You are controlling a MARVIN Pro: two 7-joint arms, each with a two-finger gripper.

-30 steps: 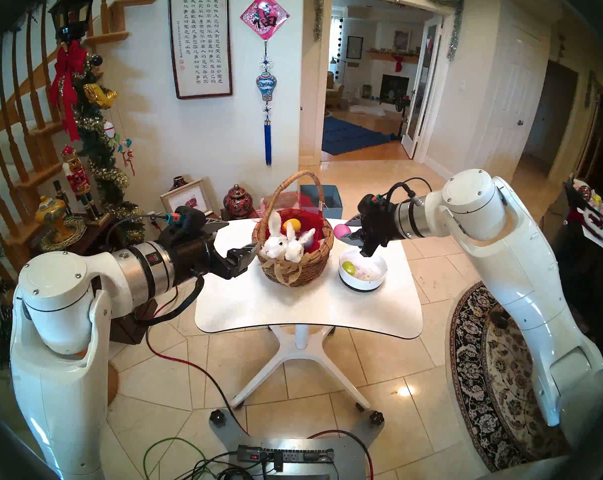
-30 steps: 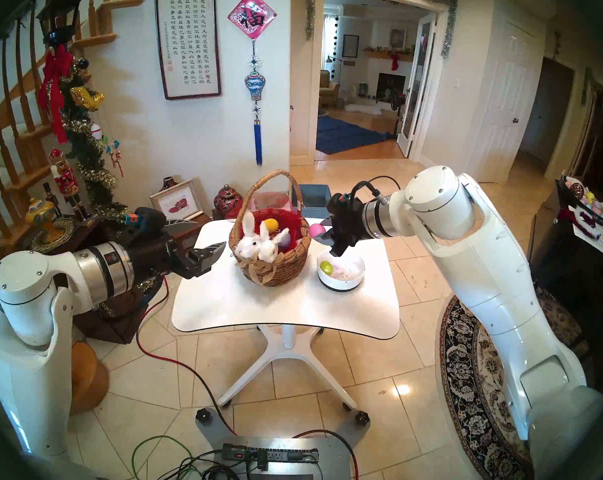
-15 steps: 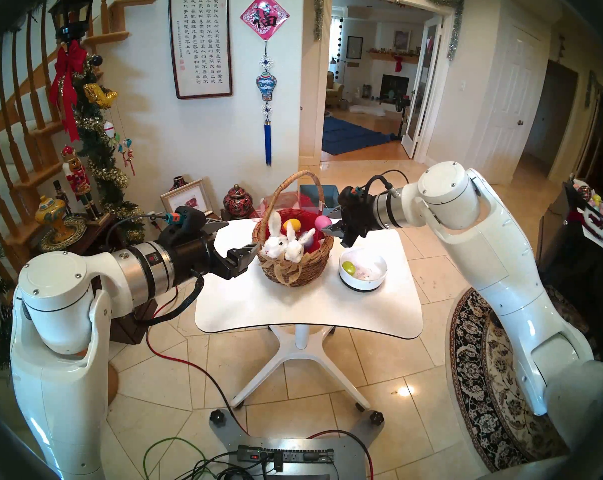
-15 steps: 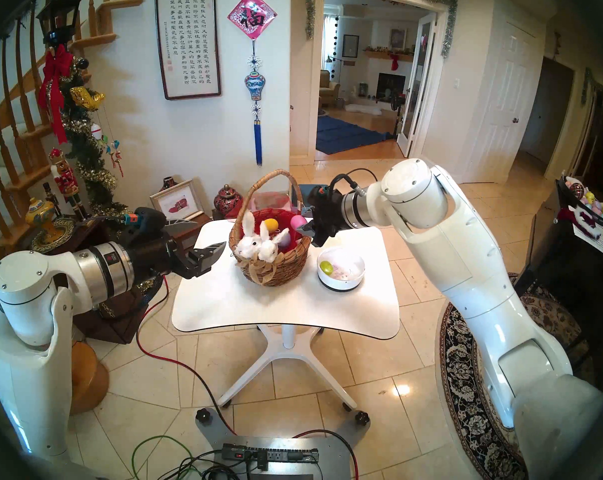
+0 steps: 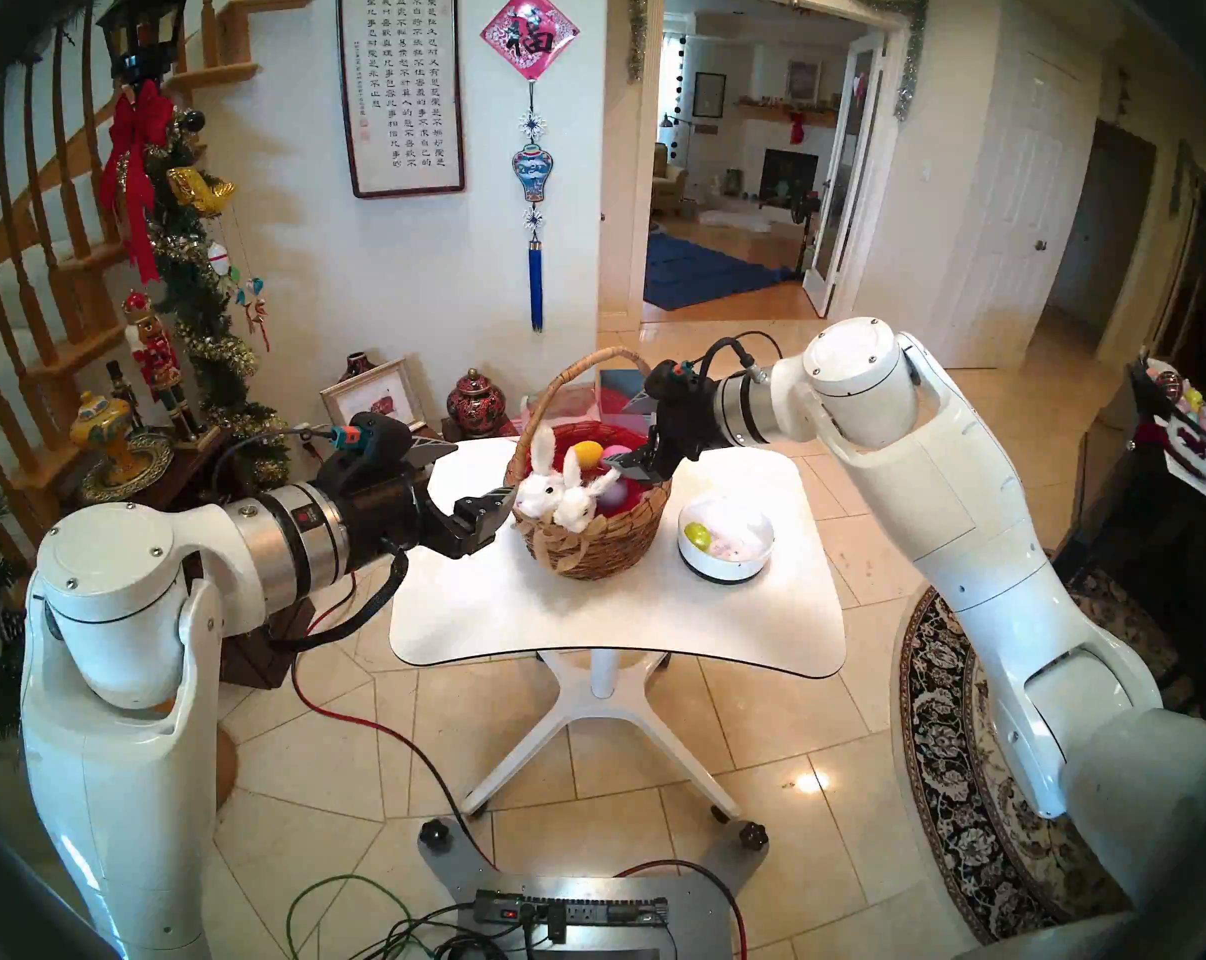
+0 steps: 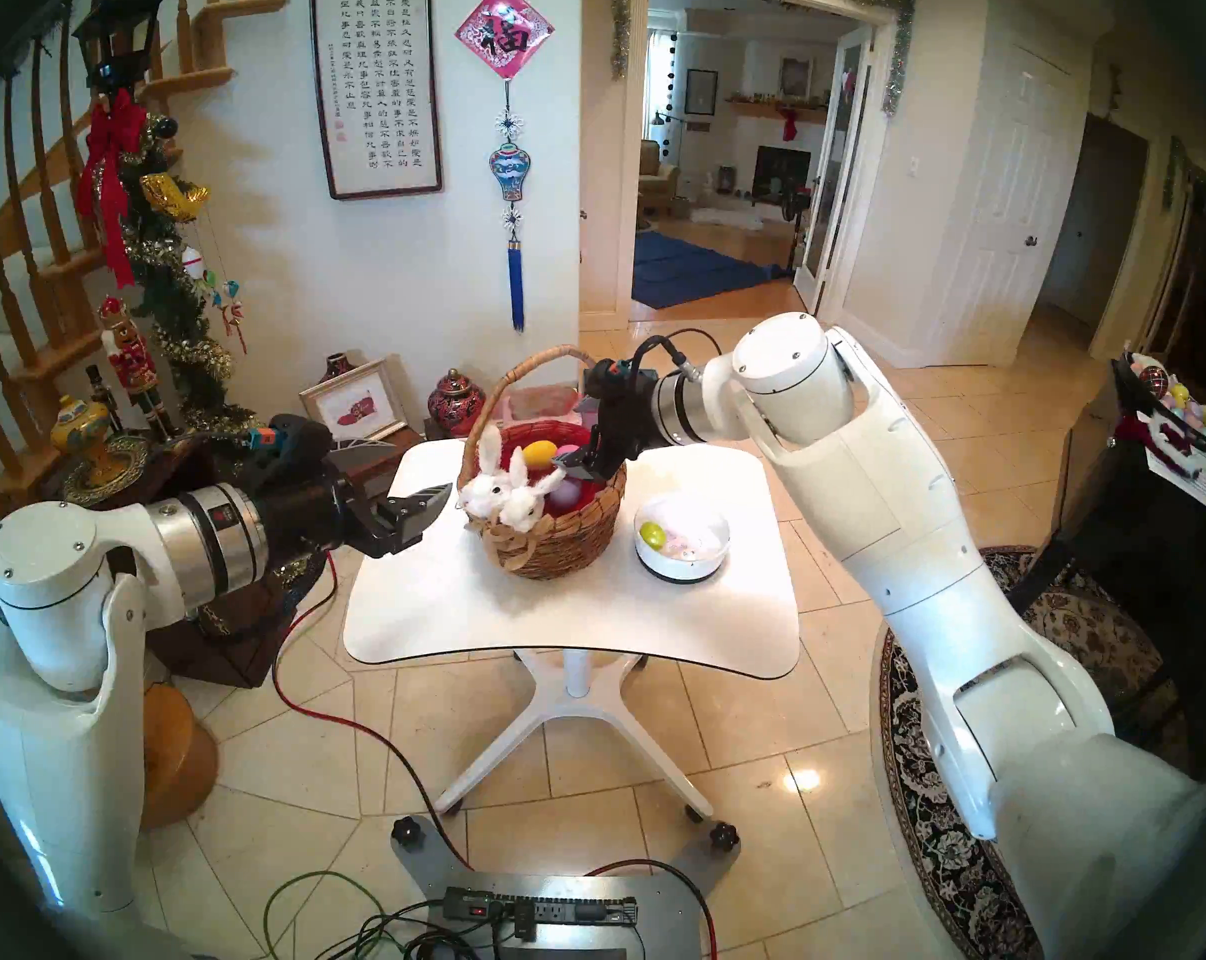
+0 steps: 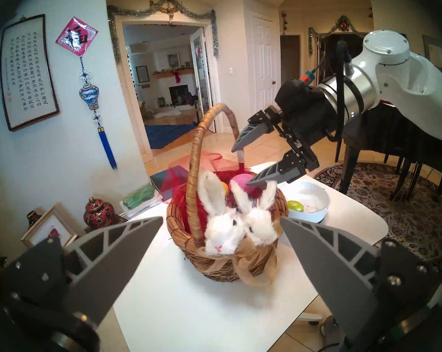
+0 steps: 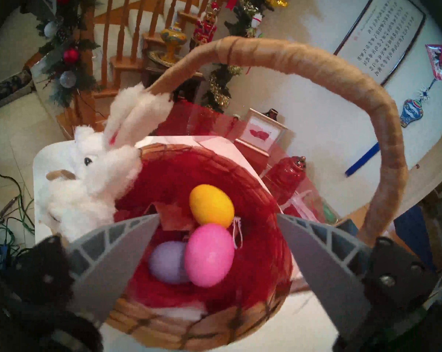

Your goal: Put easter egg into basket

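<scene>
A: From the head view, I see my right hand over the basket on the table, jaws apart.

B: Left wrist?

A: Left hand wide open, empty.

B: Right wrist?

A: Pink egg inside the basket, free between spread fingers.

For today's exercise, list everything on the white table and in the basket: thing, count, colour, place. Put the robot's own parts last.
Table: one, white, centre.
Basket: one, brown wicker, red lining, on the table.
Plush bunnies: two, white, at the basket's front rim.
Eggs in the basket: three, yellow, pink, purple.
Bowl: one, white, right of the basket.
Egg in the bowl: one, yellow-green.
Left claw: open, beside the basket.
Right claw: open, over the basket.
</scene>
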